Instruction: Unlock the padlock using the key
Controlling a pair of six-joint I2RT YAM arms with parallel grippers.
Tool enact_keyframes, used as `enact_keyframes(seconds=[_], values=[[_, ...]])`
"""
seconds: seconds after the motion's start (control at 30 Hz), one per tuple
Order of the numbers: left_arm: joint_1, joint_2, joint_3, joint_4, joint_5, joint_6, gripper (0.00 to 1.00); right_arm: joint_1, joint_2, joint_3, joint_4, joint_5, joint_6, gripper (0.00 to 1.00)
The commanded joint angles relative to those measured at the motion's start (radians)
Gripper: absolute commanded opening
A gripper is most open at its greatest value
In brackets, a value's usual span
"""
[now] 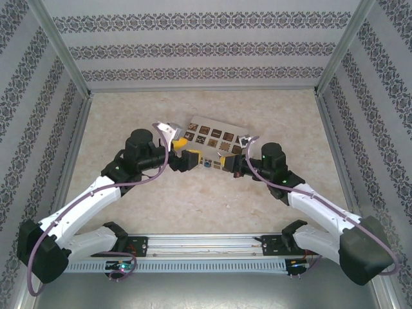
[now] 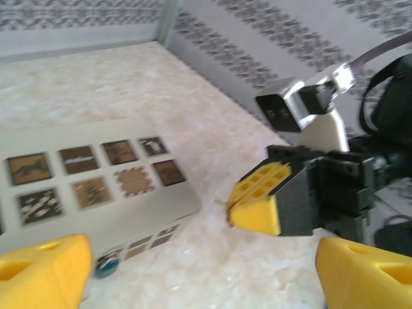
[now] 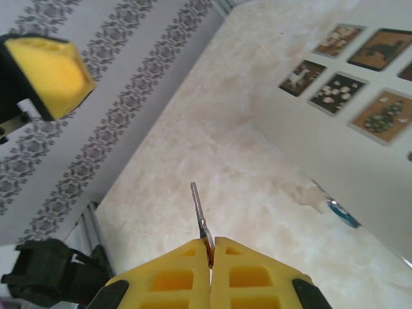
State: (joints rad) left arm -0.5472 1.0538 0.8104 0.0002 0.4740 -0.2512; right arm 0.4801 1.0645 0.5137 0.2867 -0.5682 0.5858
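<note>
The right end effector (image 3: 210,250) clamps the thin, probably slippery key (image 3: 199,209) by one end, while the left end effector (image 2: 199,277) gapes near the light padlock (image 2: 108,265), best gripped across its body.

Both arms are reaching inward, the left gripper (image 2: 205,278) gaping wide and the right gripper (image 3: 210,250) pinching a key (image 3: 200,212).

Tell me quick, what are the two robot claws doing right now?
Left gripper: open, holding nothing.
Right gripper: closed on the key.
</note>
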Motion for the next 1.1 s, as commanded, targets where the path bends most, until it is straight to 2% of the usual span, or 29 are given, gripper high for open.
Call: enact_keyframes(seconds=[0.0, 0.1, 0.27, 0.57, 1.07], values=[[0.011, -0.03, -0.041, -0.055, -0.139, 0.038, 0.91, -0.025, 0.046, 0.053, -0.007, 0.033, -0.013, 0.0], [0.011, -0.02, -0.072, -0.082, -0.151, 0.018, 0.91, -0.054, 0.109, 0.071, 0.006, 0.02, -0.004, 0.0], [0.011, 0.017, -0.136, -0.038, -0.122, -0.036, 0.91, -0.086, 0.211, 0.1, 0.024, 0.001, -0.009, 0.0], [0.011, 0.14, -0.163, -0.009, -0.085, -0.053, 0.89, -0.124, 0.336, 0.124, 0.025, -0.013, -0.055, 0.0], [0.032, 0.314, -0.142, 0.067, -0.05, -0.029, 0.85, -0.12, 0.48, 0.132, 0.025, -0.042, -0.077, 0.0]])
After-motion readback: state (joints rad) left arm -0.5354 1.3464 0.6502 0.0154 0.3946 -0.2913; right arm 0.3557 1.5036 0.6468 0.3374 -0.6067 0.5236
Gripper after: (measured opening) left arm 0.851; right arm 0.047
